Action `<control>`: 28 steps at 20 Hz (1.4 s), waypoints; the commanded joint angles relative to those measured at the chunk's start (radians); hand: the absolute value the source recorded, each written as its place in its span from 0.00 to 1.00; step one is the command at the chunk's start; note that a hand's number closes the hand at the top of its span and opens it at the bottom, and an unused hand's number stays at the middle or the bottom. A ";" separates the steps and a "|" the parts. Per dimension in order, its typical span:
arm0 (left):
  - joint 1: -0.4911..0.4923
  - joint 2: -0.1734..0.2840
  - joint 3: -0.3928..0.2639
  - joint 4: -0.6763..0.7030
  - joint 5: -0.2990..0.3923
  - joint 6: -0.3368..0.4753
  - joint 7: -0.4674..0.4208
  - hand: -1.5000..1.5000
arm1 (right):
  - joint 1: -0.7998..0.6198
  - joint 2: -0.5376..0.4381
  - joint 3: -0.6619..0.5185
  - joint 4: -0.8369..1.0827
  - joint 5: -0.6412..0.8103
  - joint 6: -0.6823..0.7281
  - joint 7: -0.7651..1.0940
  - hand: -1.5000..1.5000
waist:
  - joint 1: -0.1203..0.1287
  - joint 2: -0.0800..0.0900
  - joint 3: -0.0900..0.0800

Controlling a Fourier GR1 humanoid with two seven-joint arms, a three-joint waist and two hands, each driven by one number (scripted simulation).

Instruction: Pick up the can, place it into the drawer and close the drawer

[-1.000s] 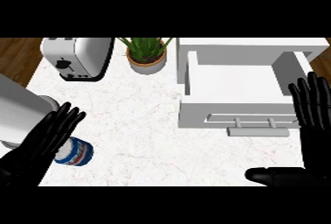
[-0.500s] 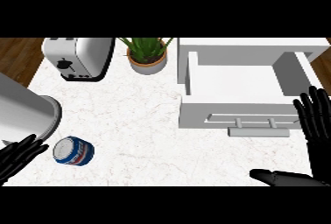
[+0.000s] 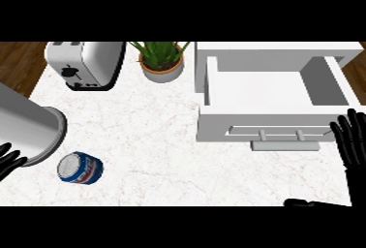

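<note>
The can, blue and white with a silver top, stands upright on the marble counter at the lower left. The white drawer stands pulled open at the upper right, its inside bare and its handle facing me. My left hand shows only as fingertips at the left edge, well apart from the can. My right hand is at the right edge beside the drawer front, fingers straight and spread, thumb low near the bottom edge. Neither hand holds anything.
A large metal pot stands at the left edge just above the can. A toaster and a potted plant stand along the back. Dark wood floor shows beyond the counter's left side.
My left hand has drawn back from over the can to the left edge, leaving the can fully uncovered. My right hand has slid down and further right.
</note>
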State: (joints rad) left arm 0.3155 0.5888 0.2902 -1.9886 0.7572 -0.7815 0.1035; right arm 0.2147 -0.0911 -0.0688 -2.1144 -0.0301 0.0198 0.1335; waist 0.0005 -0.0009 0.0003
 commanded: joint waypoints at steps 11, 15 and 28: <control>-0.185 -0.161 -0.003 0.220 -0.220 -0.100 0.003 0.00 | -0.027 -0.015 -0.097 0.121 -0.035 0.079 -0.091 0.00 | -0.002 0.002 0.000; -0.239 -0.237 -0.026 0.275 -0.351 -0.089 -0.023 0.00 | -0.053 -0.022 -0.118 0.118 -0.035 0.078 -0.073 0.00 | -0.003 0.002 -0.001; -0.261 -0.286 0.056 0.512 -0.644 -0.170 -0.309 0.00 | 0.037 0.014 -0.130 0.122 -0.030 0.155 -0.166 0.00 | -0.004 0.001 -0.001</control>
State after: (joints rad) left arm 0.1003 0.2984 0.3255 -1.5963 0.2081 -0.9232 -0.1014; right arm 0.2455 -0.0872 -0.1949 -2.0384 -0.0716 0.1544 0.0239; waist -0.0025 -0.0003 -0.0004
